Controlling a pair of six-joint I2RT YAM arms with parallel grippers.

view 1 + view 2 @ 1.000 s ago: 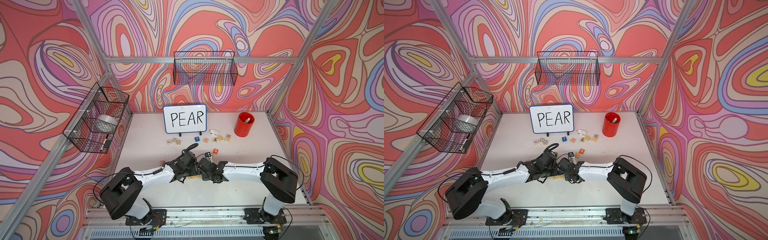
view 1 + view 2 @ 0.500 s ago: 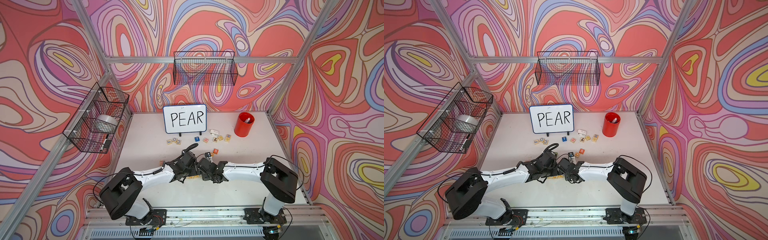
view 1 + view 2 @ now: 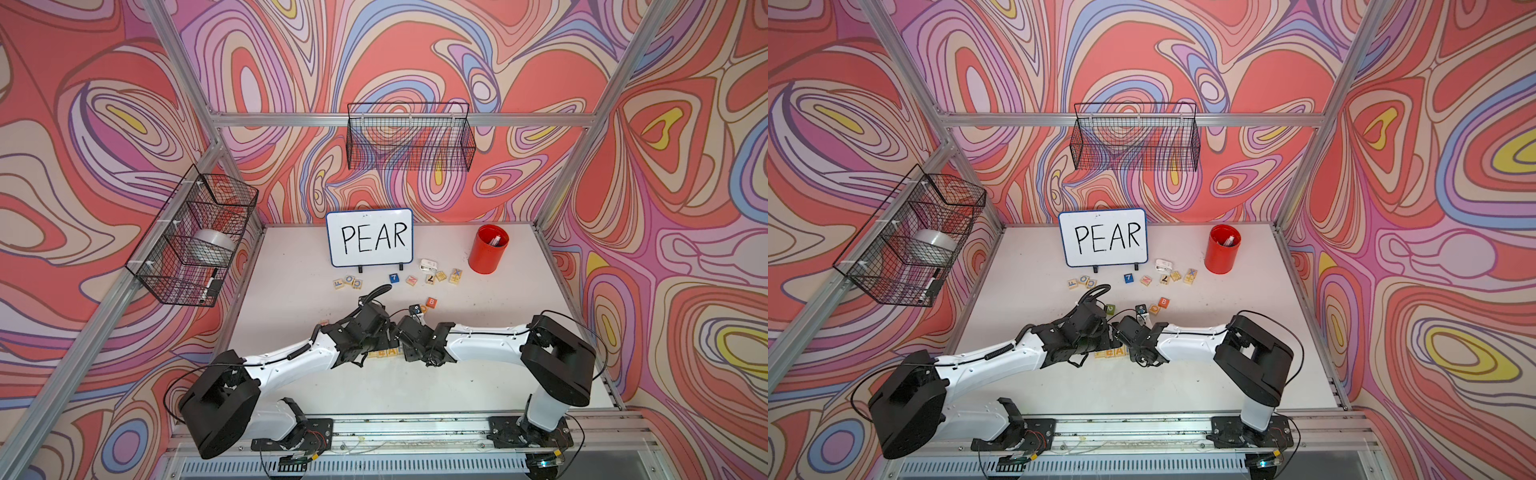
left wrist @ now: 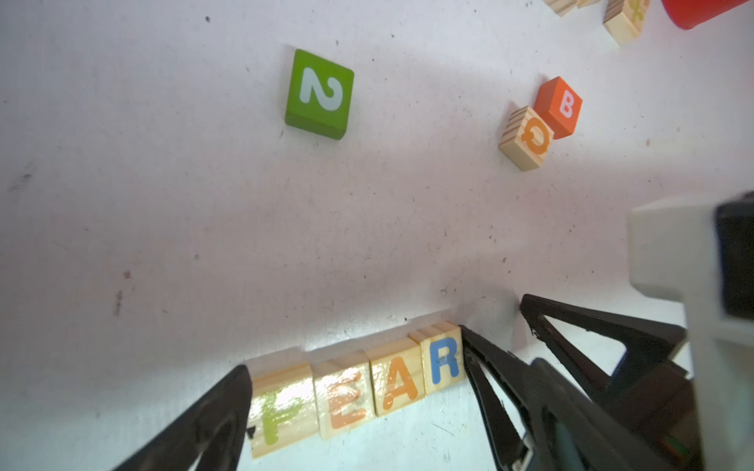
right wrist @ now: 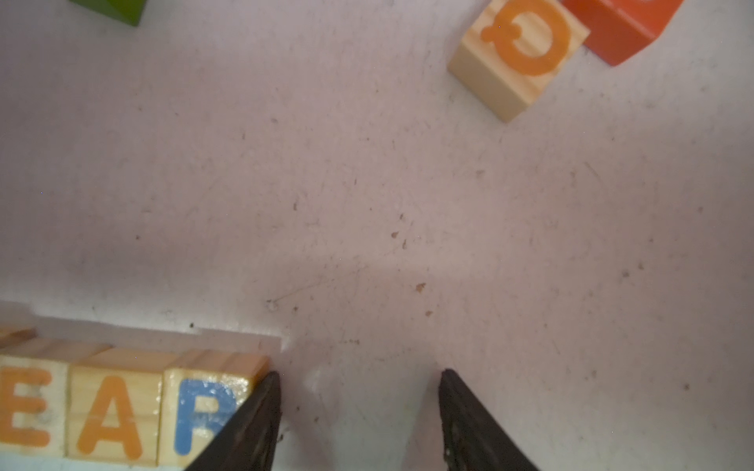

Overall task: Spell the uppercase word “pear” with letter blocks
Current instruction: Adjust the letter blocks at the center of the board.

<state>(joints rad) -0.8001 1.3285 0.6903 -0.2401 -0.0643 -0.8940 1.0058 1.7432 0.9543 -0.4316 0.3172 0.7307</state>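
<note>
Four pale-wood letter blocks lie side by side on the table and read P [image 4: 281, 407], E [image 4: 344, 397], A [image 4: 398, 383], R [image 4: 442, 363]. P is yellow-green, E and A are orange, R is blue. My left gripper [image 4: 389, 363] is open wide and spans the whole row, with one finger [image 4: 220, 407] raised above the P end. My right gripper [image 5: 361, 373] is open with bare table between its fingers, and one finger [image 5: 253, 420] rests against the outer side of the R block [image 5: 204, 412]. In both top views the two wrists meet over the row [image 3: 384, 353] [image 3: 1111, 353] and hide most of it.
Beyond the row lie a green 2 block [image 4: 320, 93], a wooden Q block [image 4: 528, 136] and an orange B block [image 4: 561, 106]. Farther back stand the PEAR whiteboard [image 3: 370, 243], a red cup [image 3: 488, 249] and several loose blocks [image 3: 348, 283]. Wire baskets [image 3: 191, 237] hang on the walls.
</note>
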